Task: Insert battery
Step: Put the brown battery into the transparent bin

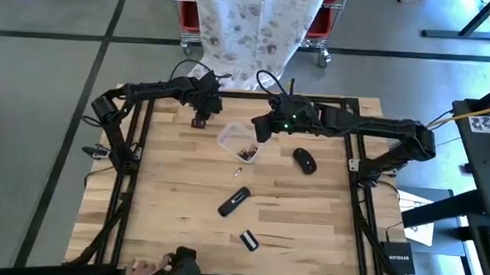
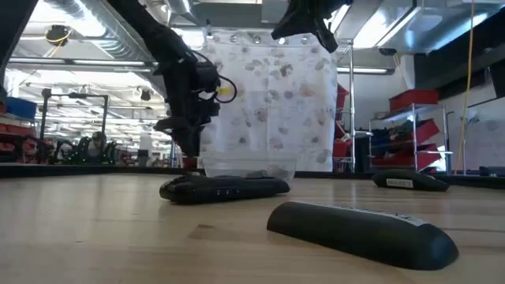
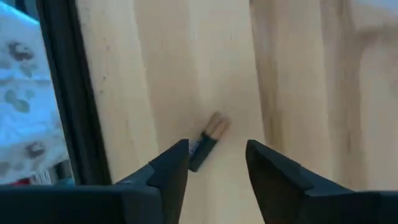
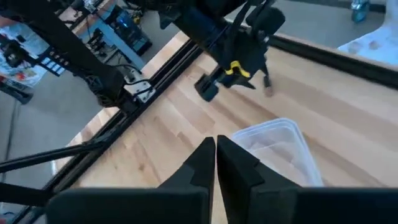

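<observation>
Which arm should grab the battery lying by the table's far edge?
Left. Its hand is open right over the battery. The right hand is shut above the plastic container.

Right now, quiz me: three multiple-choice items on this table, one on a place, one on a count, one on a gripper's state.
1. Where is the battery that the left gripper hovers over?
A. inside the clear container
B. on bare wood near the table's far left edge
C. on the remote

2. How many dark objects lie on the wood nearer the camera than the clear container, counting the mouse?
A. one
B. five
C. three

3. How do the right gripper's fingers stand?
A. shut, empty
B. wide open
C. shut on the mouse

Answers:
1 B, the left wrist view shows it on planks beside the frame rail.
2 C, the high view shows the remote, its cover and the mouse.
3 A, the right wrist view shows the tips meeting with nothing between.
</observation>
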{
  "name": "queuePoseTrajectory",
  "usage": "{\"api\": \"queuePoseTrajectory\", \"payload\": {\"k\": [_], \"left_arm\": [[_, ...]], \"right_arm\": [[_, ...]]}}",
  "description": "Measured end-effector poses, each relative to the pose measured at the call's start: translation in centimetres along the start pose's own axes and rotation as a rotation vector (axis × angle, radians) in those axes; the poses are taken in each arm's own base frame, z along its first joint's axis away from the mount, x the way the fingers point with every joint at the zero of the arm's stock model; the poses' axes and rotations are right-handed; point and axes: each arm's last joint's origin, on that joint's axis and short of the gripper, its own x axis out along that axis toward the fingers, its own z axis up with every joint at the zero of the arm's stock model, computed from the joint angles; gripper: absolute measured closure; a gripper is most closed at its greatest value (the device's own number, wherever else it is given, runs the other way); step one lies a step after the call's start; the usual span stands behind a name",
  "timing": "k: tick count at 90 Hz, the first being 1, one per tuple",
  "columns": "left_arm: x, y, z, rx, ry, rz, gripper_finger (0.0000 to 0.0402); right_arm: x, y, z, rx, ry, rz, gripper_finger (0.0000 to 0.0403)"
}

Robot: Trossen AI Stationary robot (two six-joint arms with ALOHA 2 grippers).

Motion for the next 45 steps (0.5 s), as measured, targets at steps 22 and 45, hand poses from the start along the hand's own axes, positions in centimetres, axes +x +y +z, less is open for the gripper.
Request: {"api": "queuePoseTrajectory", "payload": {"k": [22, 45], "left_arm": [[1.2, -0.1, -2.0, 0.089, 0.032, -0.043, 0.0206], [3.2, -3.0, -3.6, 0.159, 0.026, -0.166, 0.0211]], "right_arm": [[0.0, 0.0, -0.1, -0.005, 0.009, 0.009, 0.0402], [0.0, -0.1, -0.5, -0.01, 0.073, 0.027, 0.0402]]}}
